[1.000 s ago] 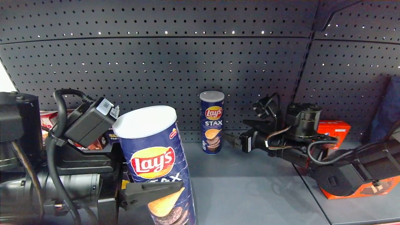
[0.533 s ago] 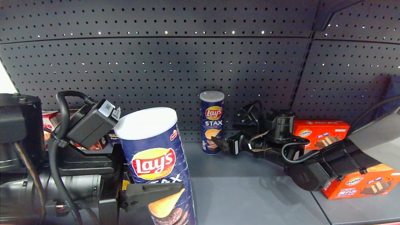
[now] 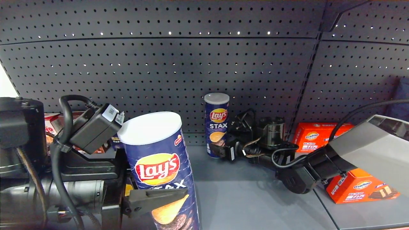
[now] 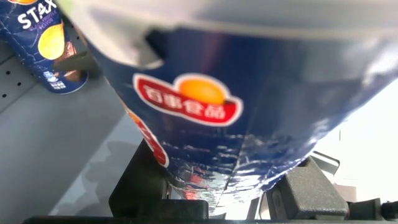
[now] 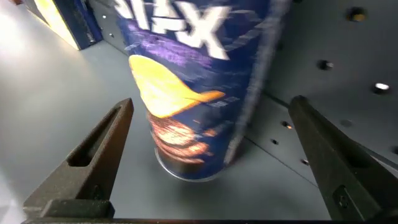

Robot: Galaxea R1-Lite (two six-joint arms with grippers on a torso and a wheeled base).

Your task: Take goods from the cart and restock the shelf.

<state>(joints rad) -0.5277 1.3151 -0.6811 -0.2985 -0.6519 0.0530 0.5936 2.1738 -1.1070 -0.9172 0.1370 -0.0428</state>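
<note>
Head view puts the left claw [image 3: 159,199] closed around the lower half of a tall chip canister [image 3: 158,166], upright at the front left of the shelf [image 3: 255,191]. A second chip canister [image 3: 216,124] stands at the back edge, against the pegboard [image 3: 191,70], and the right claw [image 3: 218,150] sits low at its base. In the right wrist view that claw [image 5: 205,155] is spread wide, one finger on each side of the tube [image 5: 193,93], apart from it.

To my eye these tubes are light, thin-walled cardboard with a glossy, slippery wrap. A hard squeeze would probably dent one, and a high push would likely tip it. The best hold seems to be across the round body, around mid-height or lower, well clear of the plastic lid. Orange snack boxes [image 3: 314,137] lie toward the right end.
</note>
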